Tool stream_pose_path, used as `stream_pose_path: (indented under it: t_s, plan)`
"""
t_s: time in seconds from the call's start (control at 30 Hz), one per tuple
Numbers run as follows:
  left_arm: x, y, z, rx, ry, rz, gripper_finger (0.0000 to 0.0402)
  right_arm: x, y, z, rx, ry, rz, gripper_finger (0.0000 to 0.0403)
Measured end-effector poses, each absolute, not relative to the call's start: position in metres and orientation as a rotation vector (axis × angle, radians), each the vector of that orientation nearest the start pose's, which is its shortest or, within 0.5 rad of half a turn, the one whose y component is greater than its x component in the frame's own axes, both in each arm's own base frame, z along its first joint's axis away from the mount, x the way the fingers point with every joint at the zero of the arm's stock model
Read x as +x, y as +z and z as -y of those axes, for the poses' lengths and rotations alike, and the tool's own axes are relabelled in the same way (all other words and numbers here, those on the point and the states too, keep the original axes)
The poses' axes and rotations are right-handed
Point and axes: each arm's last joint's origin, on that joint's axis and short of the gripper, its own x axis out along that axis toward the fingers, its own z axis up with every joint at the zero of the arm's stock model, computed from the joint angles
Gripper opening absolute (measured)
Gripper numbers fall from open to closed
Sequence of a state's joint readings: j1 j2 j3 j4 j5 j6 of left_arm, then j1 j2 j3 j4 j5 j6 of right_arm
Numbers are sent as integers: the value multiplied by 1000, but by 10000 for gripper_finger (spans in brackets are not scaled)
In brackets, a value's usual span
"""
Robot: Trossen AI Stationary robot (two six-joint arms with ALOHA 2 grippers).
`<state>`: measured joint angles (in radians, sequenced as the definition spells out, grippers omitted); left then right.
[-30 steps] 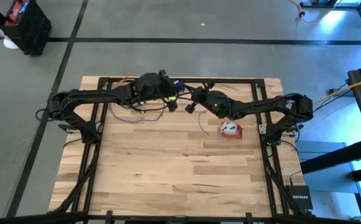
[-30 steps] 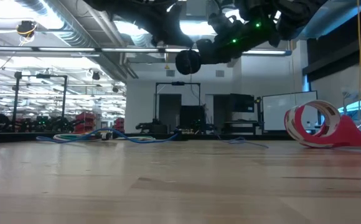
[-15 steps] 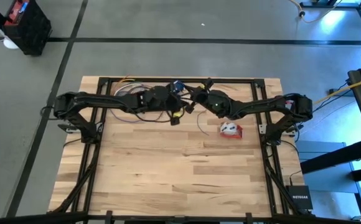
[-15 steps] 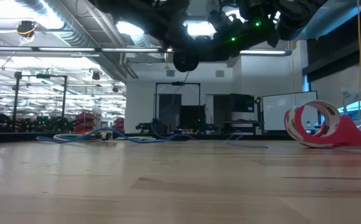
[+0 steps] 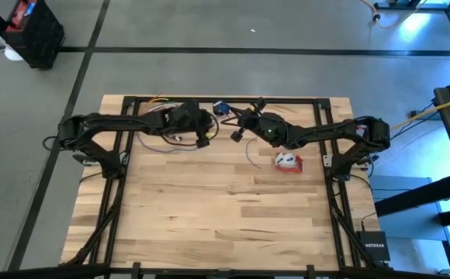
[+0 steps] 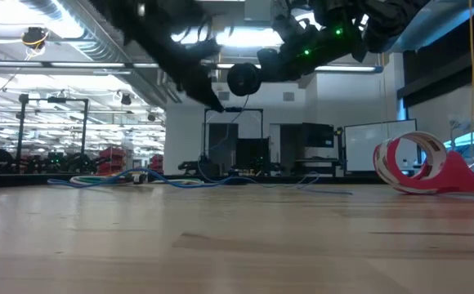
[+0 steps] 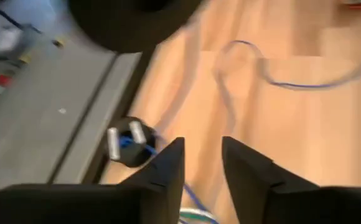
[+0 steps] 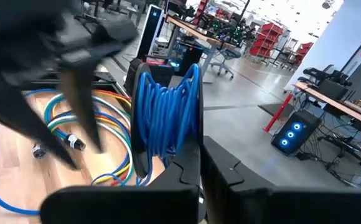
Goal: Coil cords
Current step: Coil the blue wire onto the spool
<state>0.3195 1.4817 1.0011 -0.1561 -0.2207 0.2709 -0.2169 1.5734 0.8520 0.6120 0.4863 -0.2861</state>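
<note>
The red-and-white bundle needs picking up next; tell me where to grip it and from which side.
Probably the top arc of the red-and-white bundle, straight down from above, a finger on each side of the band. Its loops stand upright as a ring on the table, leaving that arc clear.

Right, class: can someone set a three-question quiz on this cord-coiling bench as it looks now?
1. True or false: the red-and-white bundle lies on the table, on the right arm's side.
2. Fill in: the left end effector has its fingers ____.
3. Which holds the blue cord spool? A: left end effector. B: right end effector. C: neither.
Key: 1 true; 2 open; 3 B.
</note>
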Motion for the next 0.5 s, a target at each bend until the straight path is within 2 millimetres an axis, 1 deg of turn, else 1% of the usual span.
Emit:
stream_pose_path:
  t_s: [0.13, 0.2, 0.23, 0.33, 0.43, 0.5]
  plan:
    - [291, 229, -125, 278, 493, -613, 130, 326, 240, 86, -290, -681, -217, 2]
    - [286, 219, -130, 306, 475, -609, 138, 326, 240, 86, -294, -680, -220, 1]
    - [285, 214, -131, 320, 459, -616, 140, 326, 240, 86, -297, -680, -221, 1]
    - [286, 209, -136, 337, 427, -577, 140, 326, 240, 86, -297, -680, -220, 1]
    - [290, 200, -140, 326, 386, -571, 136, 326, 240, 86, -296, -680, -218, 1]
    - [292, 195, -144, 329, 390, -567, 135, 326, 240, 86, -296, -680, -218, 1]
